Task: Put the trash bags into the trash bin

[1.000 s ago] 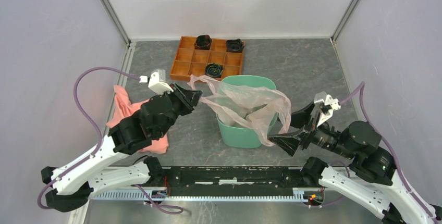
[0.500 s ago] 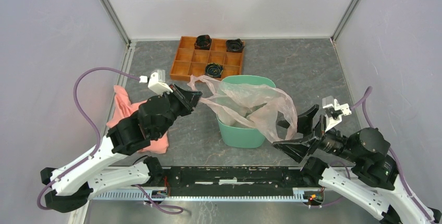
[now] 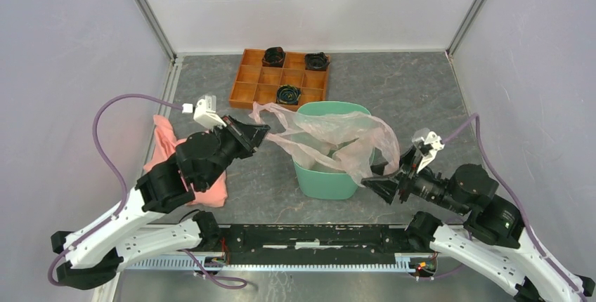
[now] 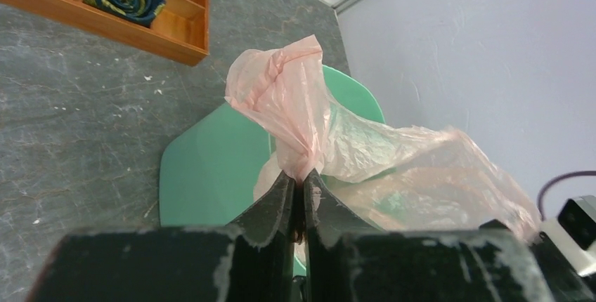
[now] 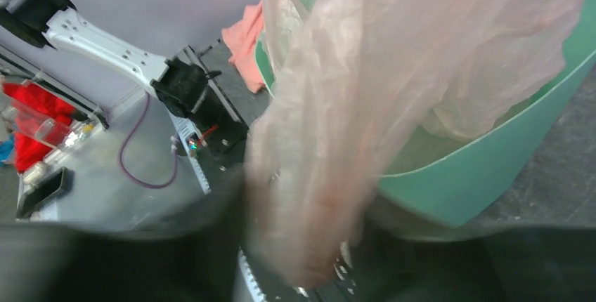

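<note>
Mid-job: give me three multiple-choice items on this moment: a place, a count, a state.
1. The orange tray sits: A on the trash bin's far side; B at the table's near edge; C inside the bin.
2. Dark rolls in the tray: A one; B three; C five.
3. The left end effector is: A open; B shut on the trash bag; C shut on a dark roll.
Answers: 1A, the top view shows it beyond the bin; 2B, three compartments hold rolls; 3B, the left wrist view shows it pinching the bag.
</note>
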Robot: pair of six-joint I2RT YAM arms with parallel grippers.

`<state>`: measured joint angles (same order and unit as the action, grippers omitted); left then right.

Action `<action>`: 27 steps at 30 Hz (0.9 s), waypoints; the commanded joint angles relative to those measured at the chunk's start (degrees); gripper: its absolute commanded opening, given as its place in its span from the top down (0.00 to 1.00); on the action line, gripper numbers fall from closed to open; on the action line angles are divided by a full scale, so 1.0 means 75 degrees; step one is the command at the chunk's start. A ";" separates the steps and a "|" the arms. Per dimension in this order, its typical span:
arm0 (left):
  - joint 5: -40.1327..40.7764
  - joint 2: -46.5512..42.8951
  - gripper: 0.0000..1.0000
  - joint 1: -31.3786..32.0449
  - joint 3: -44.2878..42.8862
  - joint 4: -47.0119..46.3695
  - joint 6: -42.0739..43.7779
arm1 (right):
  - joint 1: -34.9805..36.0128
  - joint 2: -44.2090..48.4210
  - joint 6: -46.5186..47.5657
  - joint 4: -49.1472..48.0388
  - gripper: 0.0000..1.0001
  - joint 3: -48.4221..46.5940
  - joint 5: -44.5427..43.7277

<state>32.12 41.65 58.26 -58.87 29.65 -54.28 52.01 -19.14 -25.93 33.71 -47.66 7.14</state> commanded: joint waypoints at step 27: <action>-0.2585 -0.3031 0.98 0.0013 0.1854 0.2029 -0.0630 | -0.0003 0.0235 -0.1025 0.5083 1.00 -0.2228 -0.2103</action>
<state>11.75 18.37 58.26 -45.54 42.35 -59.70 51.96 -18.39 -30.83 70.00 -63.72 -8.51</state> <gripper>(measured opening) 0.036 0.011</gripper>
